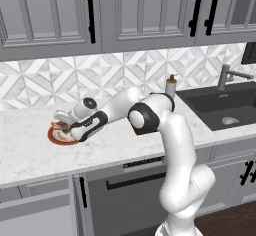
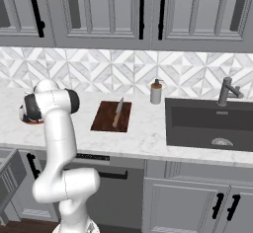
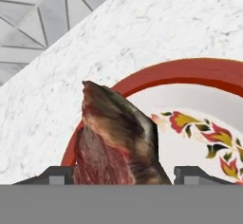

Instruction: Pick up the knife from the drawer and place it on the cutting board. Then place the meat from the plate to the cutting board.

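Second step: pincer (image 3: 121, 173) at the meat, knife already delivered.

The slim wood-handled silver knife (image 2: 118, 111) lies on the dark reddish-brown rectangular cutting board (image 2: 105, 119). Well left of that board, the lumpy brown-red meat chunk (image 3: 116, 135) sits on the round white orange-rimmed plate (image 3: 190, 72) between the spread fingertips (image 3: 56, 174); whether they pinch it cannot be told.

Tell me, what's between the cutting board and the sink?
A soap bottle stands behind bare marble counter, between the cutting board and the sink, in the right base view.
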